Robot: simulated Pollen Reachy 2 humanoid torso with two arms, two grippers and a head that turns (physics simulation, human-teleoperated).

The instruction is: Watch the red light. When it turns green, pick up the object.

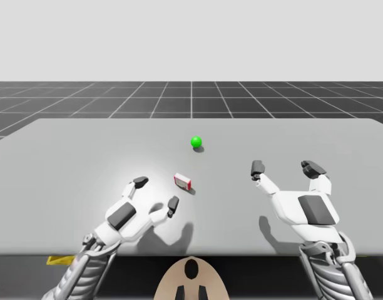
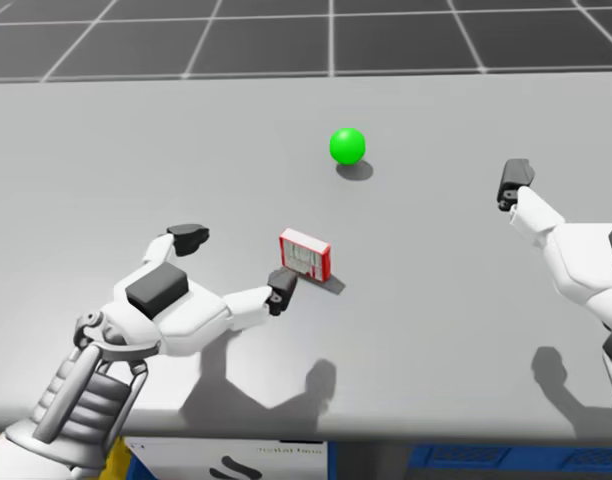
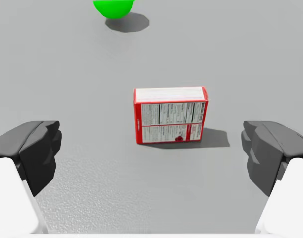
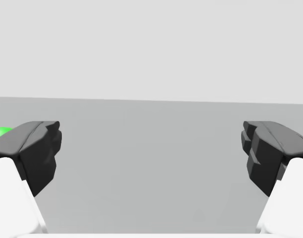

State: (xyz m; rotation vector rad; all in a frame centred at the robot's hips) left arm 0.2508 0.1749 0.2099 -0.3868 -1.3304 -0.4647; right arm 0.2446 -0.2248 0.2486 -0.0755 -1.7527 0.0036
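Fingers of the left gripper (image 1: 156, 192) are seen spread open and empty in the lower left of the high view. Just ahead of them, near the frame's middle, the red and white box (image 1: 183, 182) is found standing untouched on the grey worktop (image 1: 66, 162). At centre right, the right gripper (image 1: 285, 168) is likewise shown open, with nothing held. Farthest back, above the box, the green light (image 1: 196, 142) is seen.

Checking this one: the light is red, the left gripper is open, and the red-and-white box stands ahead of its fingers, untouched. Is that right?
Not quite: the light is green, not red, as the head view shows. The rest holds. The left gripper is open, and the red-and-white box stands ahead of its fingers, untouched.
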